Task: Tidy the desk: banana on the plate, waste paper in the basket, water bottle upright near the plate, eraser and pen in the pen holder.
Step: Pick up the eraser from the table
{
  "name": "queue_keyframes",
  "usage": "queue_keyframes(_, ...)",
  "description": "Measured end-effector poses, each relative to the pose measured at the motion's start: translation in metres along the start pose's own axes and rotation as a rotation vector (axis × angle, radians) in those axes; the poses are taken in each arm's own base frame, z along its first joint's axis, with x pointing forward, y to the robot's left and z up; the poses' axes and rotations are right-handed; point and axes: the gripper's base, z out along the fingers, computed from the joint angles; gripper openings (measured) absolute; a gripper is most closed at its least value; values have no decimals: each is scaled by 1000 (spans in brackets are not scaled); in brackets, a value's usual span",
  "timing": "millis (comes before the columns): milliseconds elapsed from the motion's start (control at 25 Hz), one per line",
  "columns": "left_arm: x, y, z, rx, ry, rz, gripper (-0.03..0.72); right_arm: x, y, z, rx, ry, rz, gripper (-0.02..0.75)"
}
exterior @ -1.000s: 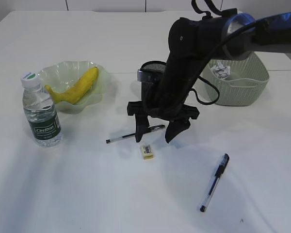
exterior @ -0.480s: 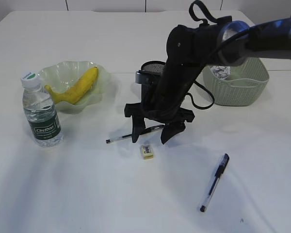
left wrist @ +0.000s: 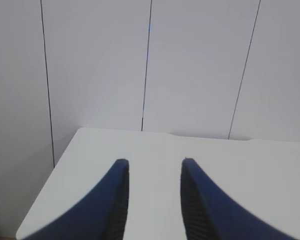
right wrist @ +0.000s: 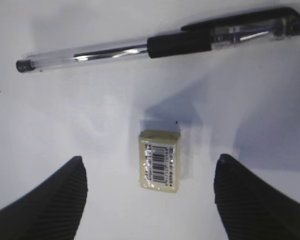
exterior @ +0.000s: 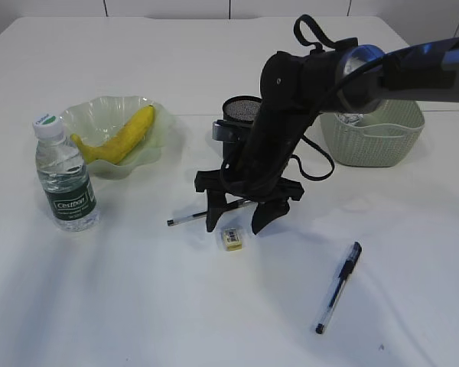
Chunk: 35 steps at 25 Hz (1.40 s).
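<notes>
Eraser [right wrist: 159,167] lies flat on the desk [exterior: 138,306], centred between the spread jaws of the right pincer [exterior: 236,222], which hangs open above it, apparently lined up to grab. At twelve o'clock beyond it lies a pen [right wrist: 160,44]; farther, the pen holder [exterior: 241,109].

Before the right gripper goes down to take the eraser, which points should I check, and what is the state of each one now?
1. Right gripper open: ok, jaws stand wide apart.
2. Eraser between the fingers: ok, it sits near the middle of the gap in the right wrist view.
3. Eraser free of other things: ok, the pen lies apart from it, further from the gripper.
4. Nothing already held by the right gripper: ok.
5. Pen holder free to receive: cannot tell, the arm hides most of it.
6. Left gripper out of the way: ok, it holds nothing and shows only wall and table edge.
</notes>
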Motion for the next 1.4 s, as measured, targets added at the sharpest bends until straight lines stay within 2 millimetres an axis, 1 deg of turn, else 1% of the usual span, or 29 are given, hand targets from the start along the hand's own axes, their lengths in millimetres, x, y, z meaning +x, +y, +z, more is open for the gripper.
queue_keyframes(200, 0, 0, 0, 0, 1, 4, 240, 1, 0, 0, 1, 6, -61, 585)
queue_keyframes(440, 0, 0, 0, 0, 1, 8, 240, 2, 2, 0, -21, 24, -66, 585)
queue_keyframes(480, 0, 0, 0, 0, 1, 8, 240, 3, 2, 0, -22, 27, -71, 606)
queue_keyframes(640, 0, 0, 0, 0, 2, 10, 240, 2, 3, -2, -28, 31, -80, 591)
queue_keyframes(720, 0, 0, 0, 0, 2, 10, 240, -1, 6, -7, -33, 23, -88, 588)
queue_keyframes(760, 0, 0, 0, 0, 2, 10, 240, -3, 8, -11, -37, 14, -94, 608)
queue_keyframes(920, 0, 0, 0, 0, 2, 10, 240, -14, 14, -31, -10, -38, -117, 592)
queue_keyframes(1040, 0, 0, 0, 0, 2, 10, 240, -19, 15, -44, 41, -61, -129, 588)
queue_keyframes(1120, 0, 0, 0, 0, 2, 10, 240, -20, 13, -48, 70, -60, -124, 587)
queue_keyframes(1240, 0, 0, 0, 0, 2, 10, 240, -19, 11, -47, 97, -40, -118, 587)
queue_keyframes(1400, 0, 0, 0, 0, 2, 10, 240, -18, 8, -38, 114, -13, -104, 587)
